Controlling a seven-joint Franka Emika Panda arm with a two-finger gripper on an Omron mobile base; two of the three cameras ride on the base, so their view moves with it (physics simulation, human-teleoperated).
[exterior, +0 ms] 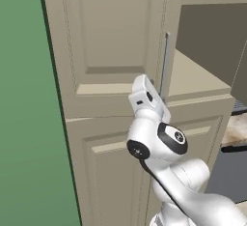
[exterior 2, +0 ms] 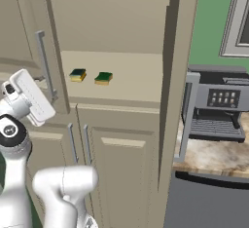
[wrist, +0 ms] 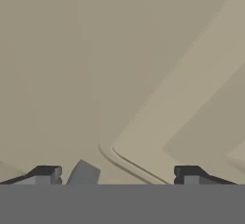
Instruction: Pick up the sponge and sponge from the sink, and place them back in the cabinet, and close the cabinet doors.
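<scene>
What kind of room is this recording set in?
Most likely a home kitchen: tall beige cabinet with two sponges on its shelf, a coffee machine on a stone-look counter against a green wall.

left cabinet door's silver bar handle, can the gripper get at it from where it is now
Probably yes. The open gripper faces the tall beige raised-panel left door, right beside its long vertical silver bar handle; a grey piece, likely that handle, shows between the fingertips. Nothing stands between them.
</scene>
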